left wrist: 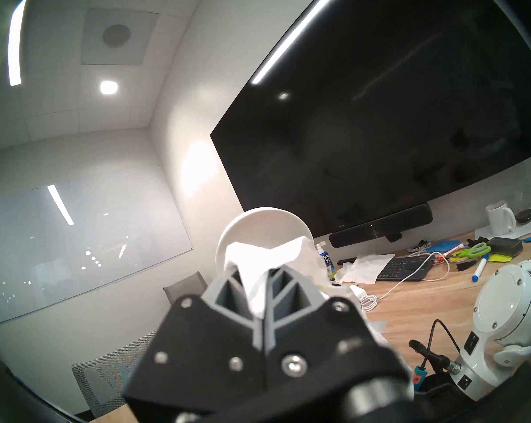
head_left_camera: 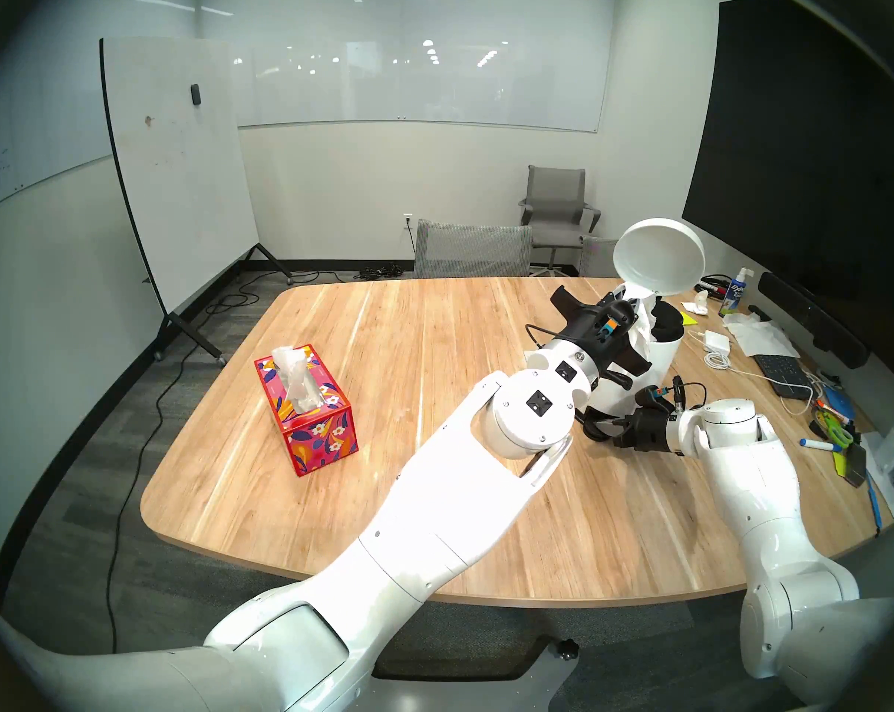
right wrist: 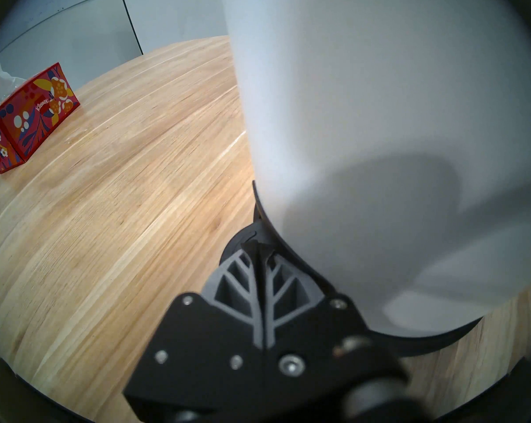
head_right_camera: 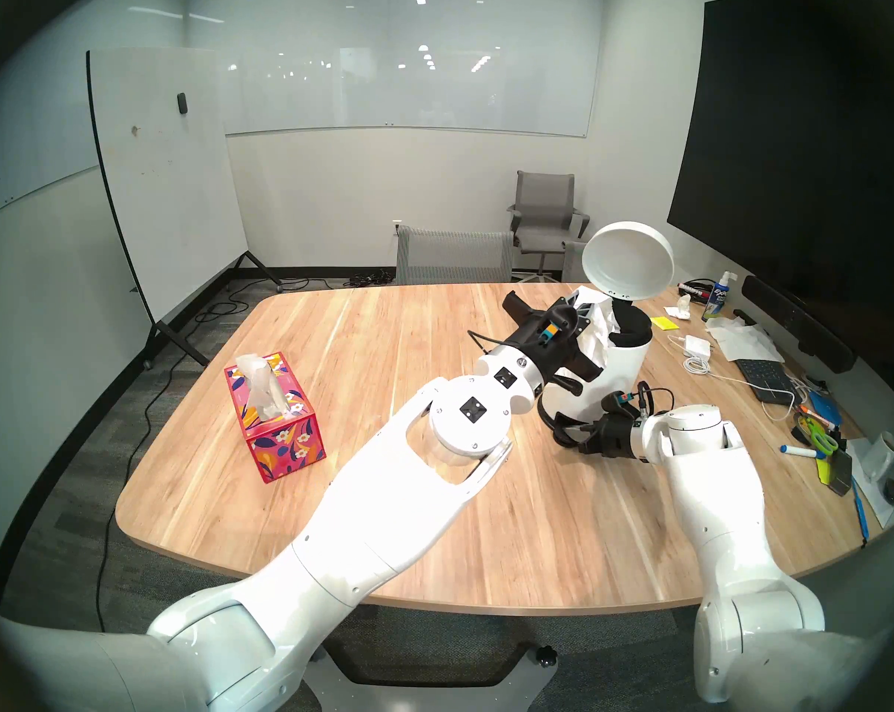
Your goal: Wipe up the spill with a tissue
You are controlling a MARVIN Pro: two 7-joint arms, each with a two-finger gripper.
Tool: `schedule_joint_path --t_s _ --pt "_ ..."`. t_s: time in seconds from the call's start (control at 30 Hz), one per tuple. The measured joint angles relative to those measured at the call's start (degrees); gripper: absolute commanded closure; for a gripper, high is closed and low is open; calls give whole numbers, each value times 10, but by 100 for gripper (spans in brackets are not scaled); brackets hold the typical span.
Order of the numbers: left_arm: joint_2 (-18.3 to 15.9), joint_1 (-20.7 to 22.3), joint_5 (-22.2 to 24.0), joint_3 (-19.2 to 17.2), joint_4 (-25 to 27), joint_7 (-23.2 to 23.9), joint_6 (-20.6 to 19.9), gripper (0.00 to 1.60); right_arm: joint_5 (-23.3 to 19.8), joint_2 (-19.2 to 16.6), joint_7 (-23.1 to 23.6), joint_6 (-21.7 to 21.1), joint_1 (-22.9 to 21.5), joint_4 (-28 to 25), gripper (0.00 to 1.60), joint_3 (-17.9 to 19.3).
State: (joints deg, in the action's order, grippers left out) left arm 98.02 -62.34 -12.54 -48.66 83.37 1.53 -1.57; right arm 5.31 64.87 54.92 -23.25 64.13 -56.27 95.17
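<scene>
My left gripper (head_left_camera: 635,315) (head_right_camera: 586,310) (left wrist: 256,276) is shut on a crumpled white tissue (left wrist: 267,254) (head_left_camera: 642,331) (head_right_camera: 596,331). It holds the tissue at the mouth of a white bin (head_left_camera: 660,356) (head_right_camera: 624,361) whose round lid (head_left_camera: 660,256) stands open. Low at the bin's base, my right gripper (head_left_camera: 593,428) (head_right_camera: 563,431) (right wrist: 259,254) is shut, its tips on the black foot pedal (right wrist: 242,245) against the bin wall (right wrist: 380,108). No spill shows on the wooden table (head_left_camera: 383,336) in any view.
A red floral tissue box (head_left_camera: 311,413) (head_right_camera: 275,413) (right wrist: 29,117) stands on the table's left with a tissue poking out. A keyboard (head_left_camera: 781,374), spray bottle (head_left_camera: 735,292), charger, loose tissues, markers and scissors (head_left_camera: 835,428) crowd the right edge. Chairs stand behind the table.
</scene>
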Motion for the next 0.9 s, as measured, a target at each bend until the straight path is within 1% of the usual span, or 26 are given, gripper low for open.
schedule_joint_path --t_s 0.37,0.7,0.9 --pt "39 37 0 4 -74 -22 5 160 0 0 0 0 0 0 160 -1" --pt "78 84 0 -8 -137 -38 10 160 -1 -1 0 0 0 0 160 -1" --pt "96 101 0 -9 -168 -46 22 160 -1 -1 0 0 0 -1 160 -1"
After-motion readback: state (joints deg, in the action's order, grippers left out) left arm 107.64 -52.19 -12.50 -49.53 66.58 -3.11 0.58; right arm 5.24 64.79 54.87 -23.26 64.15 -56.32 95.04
